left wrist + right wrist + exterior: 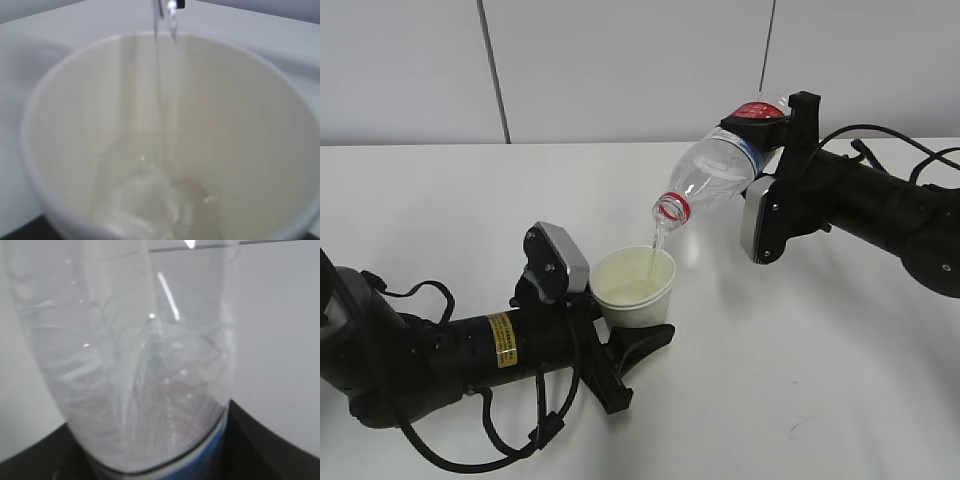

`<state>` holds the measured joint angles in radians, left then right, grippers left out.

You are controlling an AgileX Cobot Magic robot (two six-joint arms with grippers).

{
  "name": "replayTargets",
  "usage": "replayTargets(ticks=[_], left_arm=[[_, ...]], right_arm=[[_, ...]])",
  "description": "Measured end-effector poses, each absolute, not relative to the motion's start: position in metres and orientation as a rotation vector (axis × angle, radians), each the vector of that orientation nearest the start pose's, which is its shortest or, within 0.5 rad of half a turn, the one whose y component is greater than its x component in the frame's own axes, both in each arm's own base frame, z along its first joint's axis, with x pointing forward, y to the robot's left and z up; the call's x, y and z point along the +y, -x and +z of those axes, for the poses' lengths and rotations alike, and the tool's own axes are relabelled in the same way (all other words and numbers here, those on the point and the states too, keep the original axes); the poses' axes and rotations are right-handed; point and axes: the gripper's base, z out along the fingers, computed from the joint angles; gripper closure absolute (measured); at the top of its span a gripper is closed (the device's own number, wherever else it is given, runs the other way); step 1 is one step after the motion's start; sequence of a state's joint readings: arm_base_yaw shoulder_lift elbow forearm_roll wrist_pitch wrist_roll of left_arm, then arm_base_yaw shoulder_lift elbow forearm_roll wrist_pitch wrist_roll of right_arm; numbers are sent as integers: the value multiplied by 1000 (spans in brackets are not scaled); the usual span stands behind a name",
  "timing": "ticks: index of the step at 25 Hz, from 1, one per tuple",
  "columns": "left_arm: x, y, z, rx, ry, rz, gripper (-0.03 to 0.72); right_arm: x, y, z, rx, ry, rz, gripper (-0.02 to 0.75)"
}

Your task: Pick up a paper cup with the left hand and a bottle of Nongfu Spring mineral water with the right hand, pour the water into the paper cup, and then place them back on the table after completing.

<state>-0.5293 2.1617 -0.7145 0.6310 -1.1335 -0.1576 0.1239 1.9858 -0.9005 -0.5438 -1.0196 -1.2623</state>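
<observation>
My left gripper [632, 335] is shut on the white paper cup [634, 288], held upright just above the white table [820, 380]. My right gripper [772, 125] is shut on the clear bottle [720, 175] with a red and blue label, tilted neck-down to the left above the cup. A thin stream of water [658, 240] runs from the bottle's red-ringed mouth [672, 208] into the cup. In the left wrist view the cup [240, 125] fills the frame, with the stream [165, 75] falling into pooled water [150, 200]. In the right wrist view the bottle [135, 365] fills the frame.
A pale wall [620, 70] with vertical seams stands behind the table's far edge. Black cables [510, 440] loop under the left arm near the front edge, and more cables [900, 145] trail along the right arm.
</observation>
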Motion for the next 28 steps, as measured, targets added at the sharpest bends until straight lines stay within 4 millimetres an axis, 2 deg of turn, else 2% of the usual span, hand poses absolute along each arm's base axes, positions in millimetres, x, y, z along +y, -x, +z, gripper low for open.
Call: replayTargets(ticks=[15, 19, 28], left_arm=[[-212, -266, 71, 1638, -990, -792, 306], [-212, -266, 71, 1640, -991, -791, 307], [-212, -266, 71, 1640, -991, -791, 307]], right_arm=[[93, -377, 164, 820, 1440, -736, 316], [100, -375, 164, 818, 1436, -720, 316], [99, -376, 164, 885, 1383, -650, 316]])
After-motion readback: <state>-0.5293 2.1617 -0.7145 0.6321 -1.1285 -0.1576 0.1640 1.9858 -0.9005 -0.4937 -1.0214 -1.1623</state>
